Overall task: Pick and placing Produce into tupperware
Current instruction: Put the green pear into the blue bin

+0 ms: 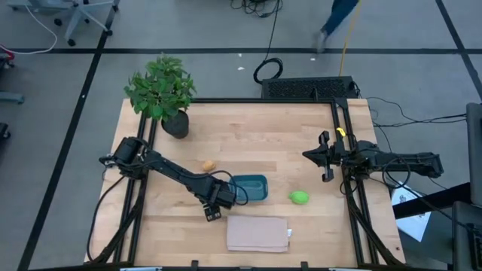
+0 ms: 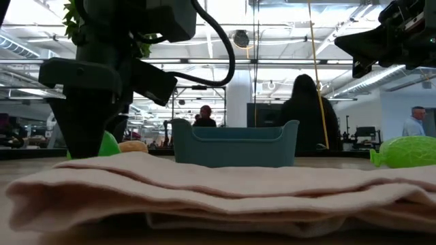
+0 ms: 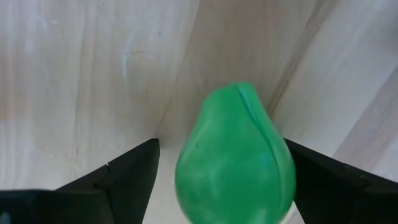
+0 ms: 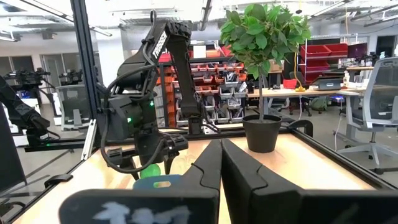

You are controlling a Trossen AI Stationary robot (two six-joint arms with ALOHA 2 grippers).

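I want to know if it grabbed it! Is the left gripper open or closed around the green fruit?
Open. In the left wrist view, the left gripper has a finger on each side of the green fruit, with gaps showing.

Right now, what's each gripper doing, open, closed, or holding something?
Left gripper: open, its fingers either side of the smooth green pear-shaped produce, not yet clamped.
Right gripper: closed, empty.

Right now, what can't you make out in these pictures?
- High view: green item under the left gripper, hidden by the arm.
- Left wrist view: whether the jaws touch that green item; picture edge cuts it off.
- Low view: tupperware contents, behind its wall.
- Low view: orange item, mostly behind the cloth.
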